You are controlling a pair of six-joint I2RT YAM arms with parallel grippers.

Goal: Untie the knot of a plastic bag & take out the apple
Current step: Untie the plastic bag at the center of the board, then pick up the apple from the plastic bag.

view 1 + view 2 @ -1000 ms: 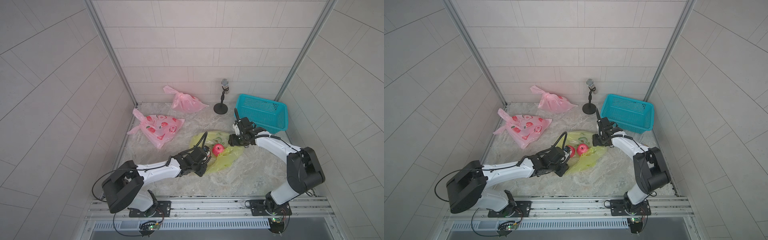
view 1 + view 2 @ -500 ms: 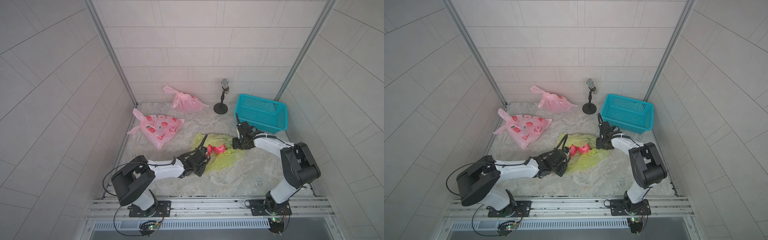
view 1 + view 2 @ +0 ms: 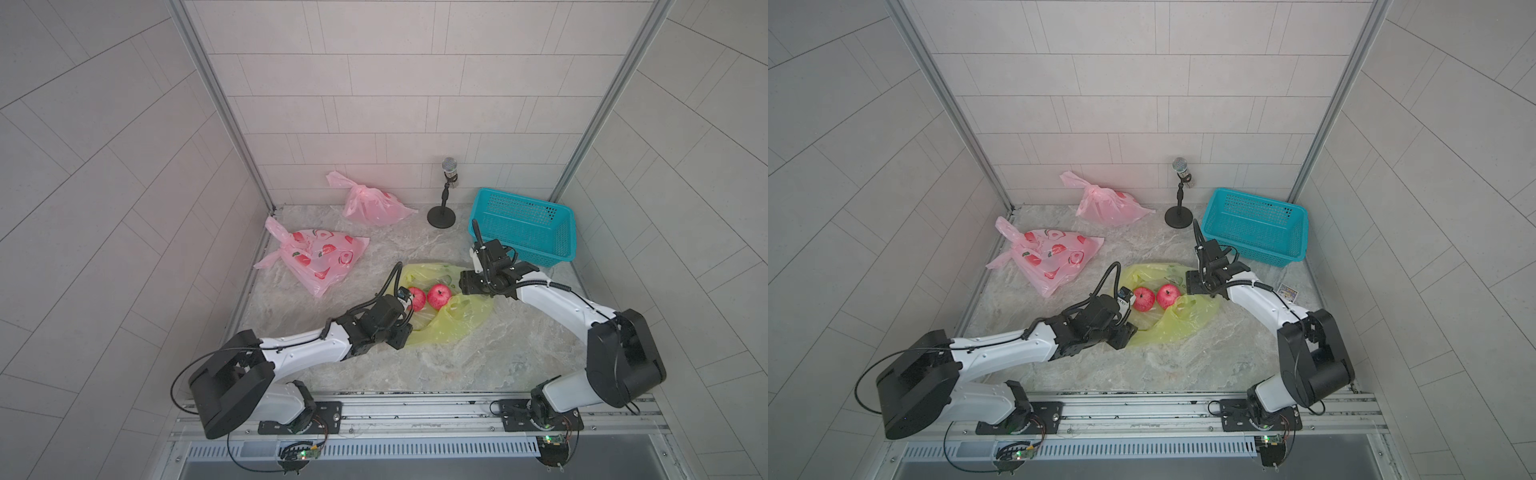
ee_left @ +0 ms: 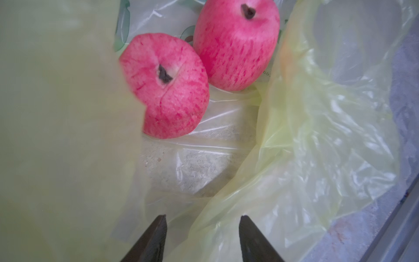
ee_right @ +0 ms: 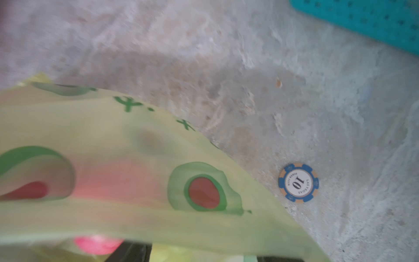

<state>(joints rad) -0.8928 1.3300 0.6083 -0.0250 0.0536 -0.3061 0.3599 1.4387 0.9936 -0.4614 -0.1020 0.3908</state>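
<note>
A yellow-green plastic bag [image 3: 453, 324] [image 3: 1175, 324] lies mid-table with its mouth spread open; no knot shows on it. Two red apples [image 3: 416, 298] [image 3: 439, 296] sit side by side in the opening, both bare in the left wrist view [image 4: 167, 90] [image 4: 235, 43]. My left gripper [image 3: 409, 328] [image 4: 203, 217] is at the bag's near-left edge, open, with loose film lying between its fingertips. My right gripper [image 3: 463, 284] [image 3: 1190, 284] is at the bag's far-right edge. The bag [image 5: 136, 136] drapes over its fingers [image 5: 131, 251], which stand apart.
Two pink bags [image 3: 316, 255] [image 3: 370, 205] lie at the back left. A microphone stand [image 3: 442, 216] and a teal basket [image 3: 523, 226] stand at the back right, close behind the right arm. A poker chip [image 5: 298, 182] lies on the table near the basket.
The bag's film has spread wider open and both apples now show in its open mouth. Both grippers' jaws have widened.
</note>
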